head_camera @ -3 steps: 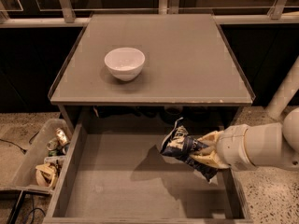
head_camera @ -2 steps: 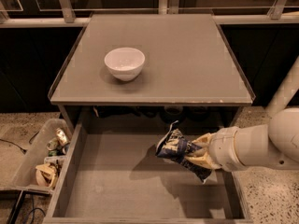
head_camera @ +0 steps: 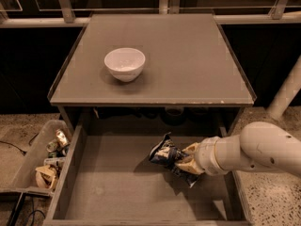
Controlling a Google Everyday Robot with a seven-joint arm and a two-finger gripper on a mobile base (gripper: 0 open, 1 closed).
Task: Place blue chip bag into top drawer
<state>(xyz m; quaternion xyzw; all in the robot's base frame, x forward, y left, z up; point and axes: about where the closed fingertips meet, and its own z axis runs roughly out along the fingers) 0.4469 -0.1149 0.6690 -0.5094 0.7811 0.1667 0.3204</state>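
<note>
The blue chip bag [head_camera: 165,155] is a crinkly dark navy foil bag with pale ends. My gripper [head_camera: 186,158] is shut on the bag's right part and holds it over the right half of the open top drawer [head_camera: 108,187], close to the drawer's bottom. The bag's left end points up and to the left. The white arm reaches in from the right edge. The drawer is a wide grey tray pulled out below the cabinet top, with a bare flat bottom.
A white bowl [head_camera: 124,63] stands on the grey cabinet top [head_camera: 188,55]. A clear bin of clutter [head_camera: 40,161] sits on the floor left of the drawer. A white post [head_camera: 287,91] stands at the right. A railing runs behind the cabinet.
My gripper has carried the bag a little to the left and lower into the drawer. The bowl and the drawer have not moved.
</note>
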